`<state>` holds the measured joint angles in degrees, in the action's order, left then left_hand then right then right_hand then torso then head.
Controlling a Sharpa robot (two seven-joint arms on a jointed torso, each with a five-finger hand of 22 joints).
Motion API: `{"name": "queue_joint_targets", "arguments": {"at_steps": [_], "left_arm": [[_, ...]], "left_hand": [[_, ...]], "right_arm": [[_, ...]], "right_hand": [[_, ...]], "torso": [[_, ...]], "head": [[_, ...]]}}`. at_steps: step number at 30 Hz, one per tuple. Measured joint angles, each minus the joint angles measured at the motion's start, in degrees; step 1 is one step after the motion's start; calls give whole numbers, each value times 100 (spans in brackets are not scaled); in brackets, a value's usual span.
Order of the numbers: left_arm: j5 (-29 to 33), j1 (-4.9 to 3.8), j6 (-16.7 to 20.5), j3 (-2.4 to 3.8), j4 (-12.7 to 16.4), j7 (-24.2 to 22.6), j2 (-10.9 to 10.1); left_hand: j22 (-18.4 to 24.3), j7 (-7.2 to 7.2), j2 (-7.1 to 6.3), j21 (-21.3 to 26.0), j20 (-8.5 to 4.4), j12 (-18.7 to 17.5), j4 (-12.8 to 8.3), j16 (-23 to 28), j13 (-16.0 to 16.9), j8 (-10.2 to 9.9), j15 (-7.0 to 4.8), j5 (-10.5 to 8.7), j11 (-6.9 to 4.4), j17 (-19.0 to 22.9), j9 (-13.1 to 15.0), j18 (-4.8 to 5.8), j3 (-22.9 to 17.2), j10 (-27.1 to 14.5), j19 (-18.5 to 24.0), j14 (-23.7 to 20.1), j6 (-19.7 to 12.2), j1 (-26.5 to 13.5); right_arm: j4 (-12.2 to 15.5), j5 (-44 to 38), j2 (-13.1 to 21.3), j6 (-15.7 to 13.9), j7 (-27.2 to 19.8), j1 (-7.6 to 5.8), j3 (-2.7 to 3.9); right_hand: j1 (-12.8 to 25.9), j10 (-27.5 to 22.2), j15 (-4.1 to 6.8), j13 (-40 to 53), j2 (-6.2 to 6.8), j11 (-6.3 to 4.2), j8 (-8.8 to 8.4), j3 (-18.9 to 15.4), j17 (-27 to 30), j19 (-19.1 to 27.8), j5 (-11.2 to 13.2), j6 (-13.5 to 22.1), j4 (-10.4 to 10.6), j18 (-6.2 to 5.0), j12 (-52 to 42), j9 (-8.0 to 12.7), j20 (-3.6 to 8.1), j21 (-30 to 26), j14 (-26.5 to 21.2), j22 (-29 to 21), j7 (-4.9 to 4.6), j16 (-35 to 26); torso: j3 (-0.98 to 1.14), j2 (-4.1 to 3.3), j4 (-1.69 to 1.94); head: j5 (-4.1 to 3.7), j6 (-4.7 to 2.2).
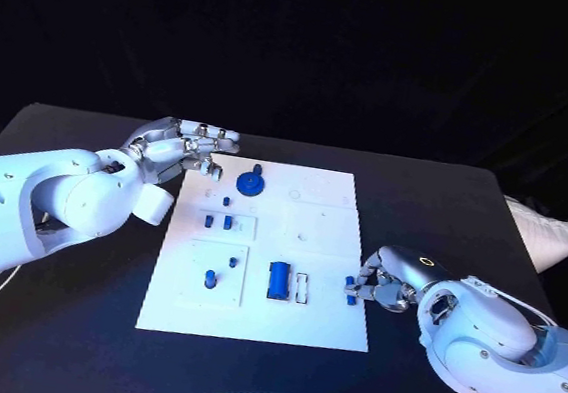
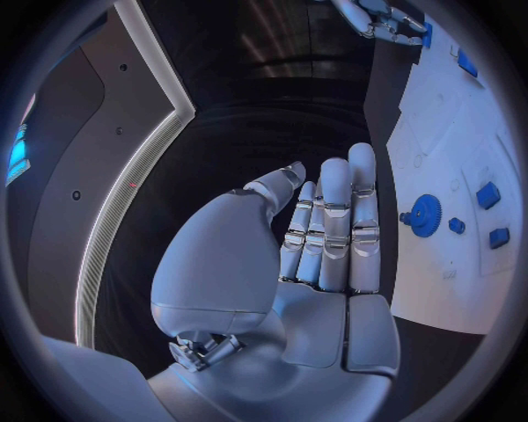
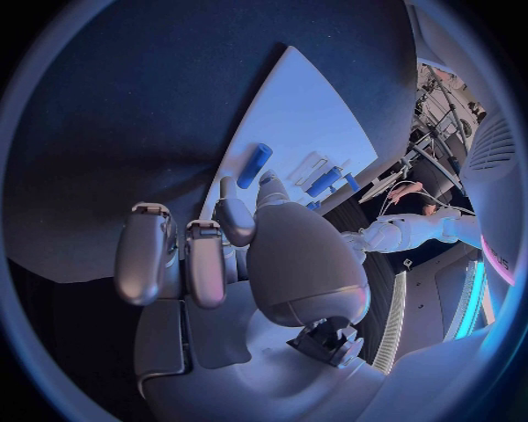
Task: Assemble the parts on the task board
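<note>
The task board (image 1: pixel 337 190) lies flat in the middle of the black table (image 1: pixel 74 138), and everything else sits around it. The left hand (image 1: pixel 182 147) hovers at the board's far left corner, holding nothing, its fingers stretched out straight and side by side. Just beside that hand, on the board, rests a round blue gear-like part (image 1: pixel 251 184). The right hand (image 1: pixel 385 283) is at the board's right edge, toward the near end, and has its fingertips around a small blue part (image 1: pixel 352 286), not yet closed on it, right over the edge. Just inside from there a longer blue block (image 1: pixel 278 280) stands in the board, next to a pale slotted piece (image 1: pixel 303 289). More small blue parts (image 1: pixel 219 220) dot the board's left half.
</note>
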<state>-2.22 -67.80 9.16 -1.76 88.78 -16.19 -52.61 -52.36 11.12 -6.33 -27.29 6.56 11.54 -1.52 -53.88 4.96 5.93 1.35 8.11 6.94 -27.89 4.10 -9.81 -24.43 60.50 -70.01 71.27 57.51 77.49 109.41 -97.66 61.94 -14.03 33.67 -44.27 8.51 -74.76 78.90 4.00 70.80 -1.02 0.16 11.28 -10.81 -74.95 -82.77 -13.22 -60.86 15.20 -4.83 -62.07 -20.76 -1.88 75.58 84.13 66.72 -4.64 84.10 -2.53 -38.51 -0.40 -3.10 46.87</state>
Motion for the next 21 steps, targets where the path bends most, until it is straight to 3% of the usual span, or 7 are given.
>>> {"name": "queue_joint_targets", "arguments": {"at_steps": [10, 13, 17, 21], "left_arm": [[-11, 1, -8, -1, -6, 14, 5], [-16, 1, -12, -1, -7, 17, 7], [-23, 1, -17, -1, -7, 22, 11], [-27, 1, -22, -1, -7, 26, 20]], "left_hand": [[6, 0, 0, 0, 0, 34, 0, 0, 0, 0, 0, 0, 0, 5, 0, 0, 0, 0, 0, 0, 0, 0], [6, 0, 0, 0, 0, 35, 0, 0, 0, 0, 0, 0, 0, 5, 0, 0, 0, 0, 0, 0, 0, 0], [6, 0, 0, 0, 0, 35, 0, 0, 0, 0, 0, 0, 0, 5, 0, 0, 0, 0, 0, 0, 0, 0], [5, 0, 0, 0, 0, 35, 0, 0, 0, 0, 0, 0, 0, 5, 0, 0, 0, 0, 0, 0, 0, 0]], "right_arm": [[-41, -204, -135, 98, 2, 49, 16], [-79, -303, -195, 121, 2, 53, 22], [-131, -599, -301, 175, -2, 69, 29], [-175, -1026, -401, 303, -14, 77, 34]], "right_hand": [[-5, 0, 0, -2, 0, 0, 5, 0, 1, 0, -67, -18, 0, 0, 1, -4, 0, 0, 0, -1, 18, 0], [-209, 0, 0, -7, -1, 1, -12, 80, 1, 0, -121, -40, -80, 0, 10, -6, 0, 0, 0, -1, -1, 0], [-649, -5, -5, 9, -19, -1, -72, 366, 1, 0, 278, -67, -366, 0, 52, -6, 0, 0, 1, -1, 3, 0], [-837, -15, -16, 29, -19, -7, -100, 513, 1, 0, 358, -69, -513, 0, 53, 35, 0, 0, -7, 36, 6, 0]], "torso": [[-1, 1, 2], [-2, 3, 3], [-2, 3, 7], [-2, 3, 12]], "head": [[13, 21], [13, 27], [23, 47], [39, 69]]}}
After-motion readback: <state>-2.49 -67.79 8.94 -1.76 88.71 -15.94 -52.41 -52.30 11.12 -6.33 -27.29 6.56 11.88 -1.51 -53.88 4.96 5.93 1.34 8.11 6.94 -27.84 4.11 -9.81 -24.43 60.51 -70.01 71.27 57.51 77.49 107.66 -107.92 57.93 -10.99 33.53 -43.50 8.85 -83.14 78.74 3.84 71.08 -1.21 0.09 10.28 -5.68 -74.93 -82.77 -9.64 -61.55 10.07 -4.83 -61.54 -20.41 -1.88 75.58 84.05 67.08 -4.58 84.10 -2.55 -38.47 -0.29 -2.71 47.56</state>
